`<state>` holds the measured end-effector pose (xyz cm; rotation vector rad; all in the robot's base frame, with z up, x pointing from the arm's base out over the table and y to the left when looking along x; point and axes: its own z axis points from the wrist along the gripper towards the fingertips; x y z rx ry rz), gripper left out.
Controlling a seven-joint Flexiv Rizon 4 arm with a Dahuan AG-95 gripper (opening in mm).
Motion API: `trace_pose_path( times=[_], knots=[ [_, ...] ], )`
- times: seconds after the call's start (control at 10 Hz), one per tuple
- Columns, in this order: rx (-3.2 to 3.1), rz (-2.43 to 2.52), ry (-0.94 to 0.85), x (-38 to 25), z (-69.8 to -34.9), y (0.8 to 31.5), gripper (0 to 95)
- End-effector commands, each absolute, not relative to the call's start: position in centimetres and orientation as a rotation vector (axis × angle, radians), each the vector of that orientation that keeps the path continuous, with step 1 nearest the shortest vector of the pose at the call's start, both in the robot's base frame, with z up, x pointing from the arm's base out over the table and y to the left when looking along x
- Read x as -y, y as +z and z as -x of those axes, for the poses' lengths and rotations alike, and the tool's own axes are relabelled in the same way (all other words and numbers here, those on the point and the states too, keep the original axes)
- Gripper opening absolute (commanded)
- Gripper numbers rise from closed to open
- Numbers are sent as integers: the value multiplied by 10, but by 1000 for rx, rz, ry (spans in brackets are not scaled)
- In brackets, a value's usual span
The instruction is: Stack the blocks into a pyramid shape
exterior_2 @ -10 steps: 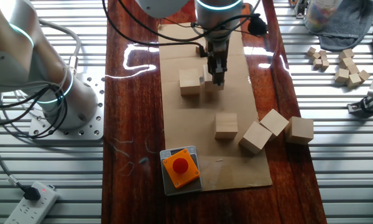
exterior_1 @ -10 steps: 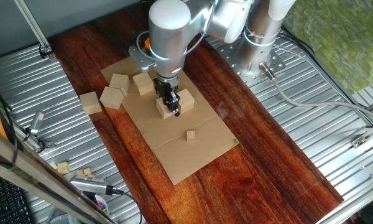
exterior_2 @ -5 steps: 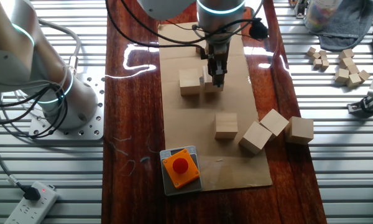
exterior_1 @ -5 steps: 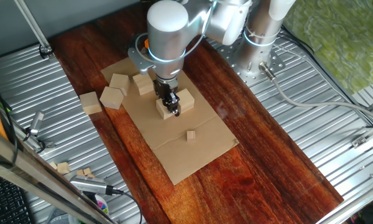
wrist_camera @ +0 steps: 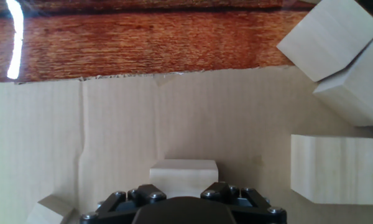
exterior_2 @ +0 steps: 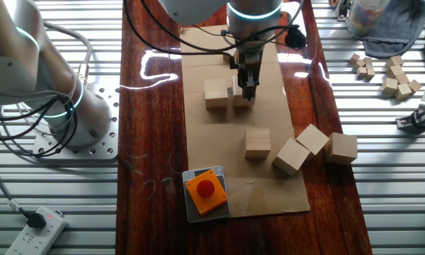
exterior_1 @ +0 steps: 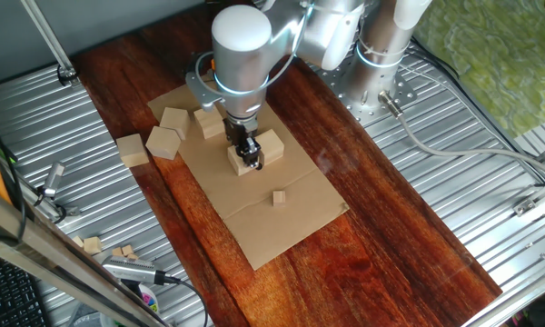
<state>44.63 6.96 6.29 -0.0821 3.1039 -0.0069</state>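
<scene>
Across the middle of the frame in both fixed views runs the dark wooden tabletop point(exterior_1: 381, 227), with ribbed metal panels on either side. On it lies a sheet of cardboard point(exterior_1: 282, 227), and above the cardboard's upper part the arm point(exterior_1: 241, 45) reaches down.

The pincer point(exterior_1: 249, 156) is low over the sheet, its jaws narrowed around a block point(exterior_2: 241, 97) — in the hand view that block point(wrist_camera: 183, 177) sits between the two fingers, resting on or just above the cardboard; whether the pads actually touch it I cannot tell. Just beside it, on the left in the other fixed view, stands a second block point(exterior_2: 217, 93).

Lower in that view, a third block point(exterior_2: 258, 142) sits alone on the cardboard. To its right, three more blocks point(exterior_2: 315, 145) cluster at the sheet's edge, touching one another, the rightmost on bare wood.

At the bottom of the cardboard in that same view sits an orange box point(exterior_2: 205, 193) with a red button. A tiny cube point(exterior_1: 279, 197) lies on the sheet in the one fixed view, apart from the rest.
</scene>
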Motion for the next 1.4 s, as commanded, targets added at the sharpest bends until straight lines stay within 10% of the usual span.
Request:
trace_pose_path(
  times=[0.1, 1.4],
  knots=[
    [-3105, 84, 9, -70, -446, 64, 0],
    [-3080, 116, 84, -69, -441, 56, 0]
  ],
)
